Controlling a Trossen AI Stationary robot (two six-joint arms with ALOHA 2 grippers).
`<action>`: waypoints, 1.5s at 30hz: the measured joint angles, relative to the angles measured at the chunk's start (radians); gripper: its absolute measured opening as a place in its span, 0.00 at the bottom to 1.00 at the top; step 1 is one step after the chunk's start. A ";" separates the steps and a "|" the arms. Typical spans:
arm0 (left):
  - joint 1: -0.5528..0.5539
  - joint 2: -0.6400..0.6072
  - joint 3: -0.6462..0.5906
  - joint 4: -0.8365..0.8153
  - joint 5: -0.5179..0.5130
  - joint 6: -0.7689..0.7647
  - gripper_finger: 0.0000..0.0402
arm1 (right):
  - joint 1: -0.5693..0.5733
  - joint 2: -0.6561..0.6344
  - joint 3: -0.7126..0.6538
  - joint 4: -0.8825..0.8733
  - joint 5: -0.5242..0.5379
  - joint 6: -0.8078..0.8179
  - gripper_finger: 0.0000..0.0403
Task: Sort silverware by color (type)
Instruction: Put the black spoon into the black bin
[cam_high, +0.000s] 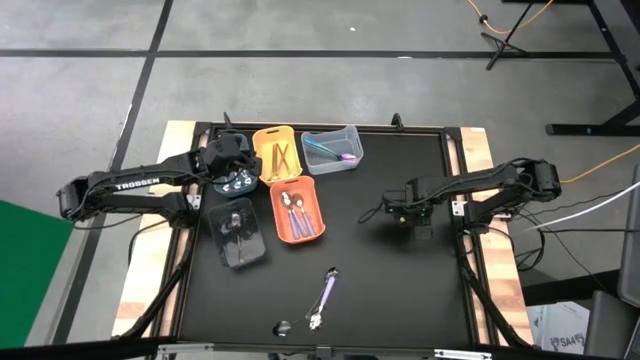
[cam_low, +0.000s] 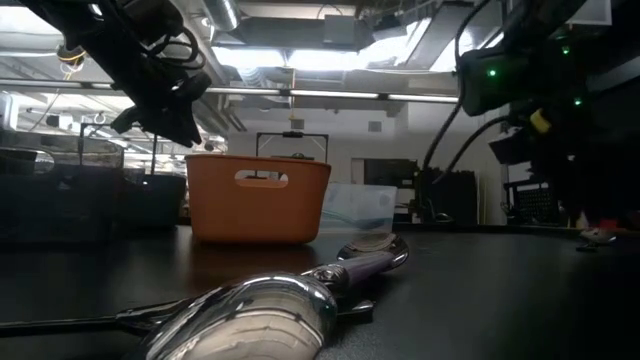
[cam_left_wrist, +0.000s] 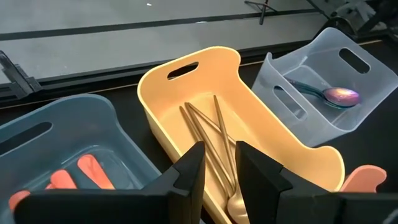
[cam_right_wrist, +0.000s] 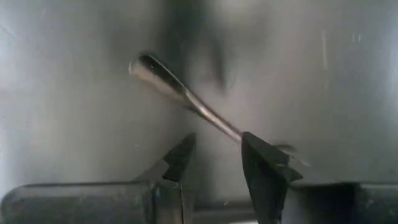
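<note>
My left gripper (cam_left_wrist: 219, 155) is open and hovers over the yellow bin (cam_left_wrist: 273, 134), where gold utensils (cam_left_wrist: 214, 134) lie. My right gripper (cam_right_wrist: 214, 142) is open and points down at the table right of the middle (cam_high: 398, 208). A black utensil (cam_right_wrist: 186, 96) lies flat there, its handle running up to one fingertip (cam_right_wrist: 252, 144). A purple utensil (cam_high: 326, 293) and a silver spoon (cam_high: 284, 327) lie near the table's near edge. Purple-handled pieces (cam_high: 296, 205) sit in the orange bin. A teal-and-purple spoon (cam_left_wrist: 333, 95) rests in the clear bin, and orange-red pieces (cam_left_wrist: 87, 171) in the blue bin. My right gripper stands over the black utensil's handle (cam_right_wrist: 230, 127) from above, its fingers pointing down. The handle passes beside and under one fingertip while lying flat on the table. I cannot tell whether the finger touches it.
The bins cluster at the table's far left: yellow (cam_high: 277, 152), clear (cam_high: 332, 148), orange (cam_high: 297, 212), a dark one (cam_high: 240, 238). A raised rim (cam_high: 455, 200) frames the black table top. In the low view the silver spoon (cam_low: 260, 315) lies in front of the orange bin (cam_low: 258, 200).
</note>
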 joint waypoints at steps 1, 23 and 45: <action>0.000 0.000 0.000 0.000 0.000 -0.001 0.21 | 0.000 0.000 -0.001 0.008 0.001 -0.018 0.29; 0.000 0.000 0.000 -0.002 0.001 -0.025 0.21 | 0.000 0.000 -0.104 -0.008 0.060 -0.266 0.29; 0.000 0.000 0.000 -0.002 0.001 -0.026 0.21 | 0.000 -0.001 -0.172 0.137 0.131 -0.334 0.29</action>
